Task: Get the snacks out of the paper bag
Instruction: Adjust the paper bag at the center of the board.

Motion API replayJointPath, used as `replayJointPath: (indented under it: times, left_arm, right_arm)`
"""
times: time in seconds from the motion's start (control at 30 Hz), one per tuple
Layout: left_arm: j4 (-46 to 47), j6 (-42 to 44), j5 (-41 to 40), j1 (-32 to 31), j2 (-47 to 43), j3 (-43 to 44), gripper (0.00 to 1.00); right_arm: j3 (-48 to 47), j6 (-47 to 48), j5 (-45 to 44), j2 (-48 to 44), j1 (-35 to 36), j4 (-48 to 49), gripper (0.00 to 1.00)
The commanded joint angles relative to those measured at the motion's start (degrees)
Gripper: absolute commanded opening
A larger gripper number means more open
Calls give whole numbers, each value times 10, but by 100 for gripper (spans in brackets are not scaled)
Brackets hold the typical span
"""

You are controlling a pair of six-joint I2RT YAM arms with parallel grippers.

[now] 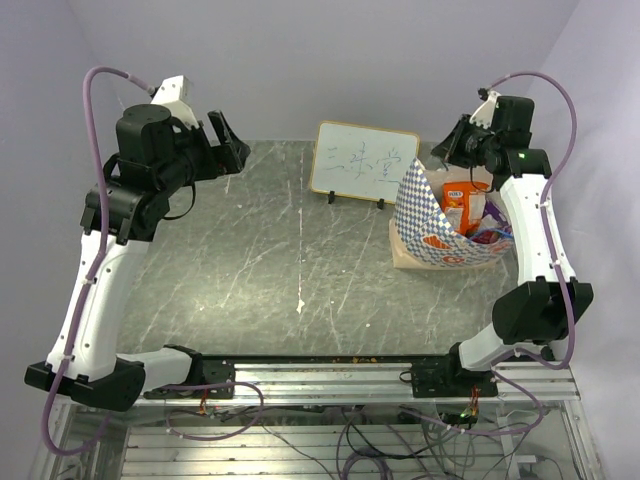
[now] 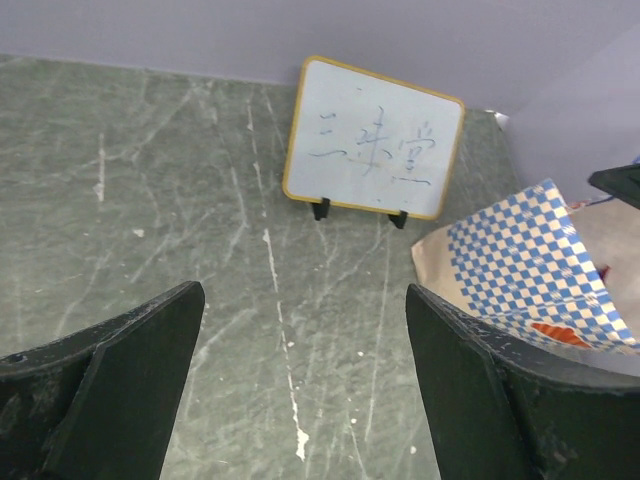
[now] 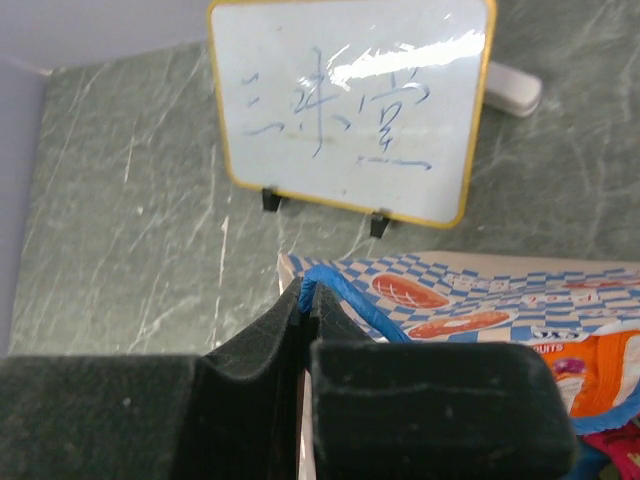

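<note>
grey-green marbled table (image 1: 250, 260) — white signboard (image 1: 364, 162) at the back, paper bag (image 1: 440, 235) just right of it

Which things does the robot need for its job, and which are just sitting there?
For the job: paper bag; snacks inside it; right gripper, shut on the bag's blue cord handle; left gripper, open and empty.

Just sitting there: white signboard; small white block behind it.

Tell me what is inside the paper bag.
An orange packet and a purple packet show inside the paper bag. Anything below them is covered by its wall.
</note>
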State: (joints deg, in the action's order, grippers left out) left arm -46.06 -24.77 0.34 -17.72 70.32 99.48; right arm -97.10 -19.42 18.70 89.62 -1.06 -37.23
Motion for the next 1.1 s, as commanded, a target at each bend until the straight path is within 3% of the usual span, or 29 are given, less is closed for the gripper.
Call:
replayJointPath:
  times: [0.0,0.23,0.37,0.63,0.9,0.97,1.07]
  left_arm:
    - [4,-28,70,3,3,-3,92]
    - [-5,-43,89,3,-3,-15,91]
    - [5,-61,110,3,-7,-35,90]
    - [23,-89,139,3,-29,-80,90]
    - [38,-130,150,3,-60,-129,91]
    - [40,-136,150,4,-65,-135,92]
    - [46,-147,154,3,-73,-144,92]
  right_arm:
    - [-4,17,99,-39,7,-38,0]
    - [6,47,124,-82,16,-91,0]
    - [6,77,123,-100,55,-115,0]
    - [-73,115,73,-46,246,-214,0]
    - [-26,-26,85,-20,391,-94,0]
    - [-33,-50,89,-4,403,-96,6]
    - [-48,-61,53,4,404,-140,32]
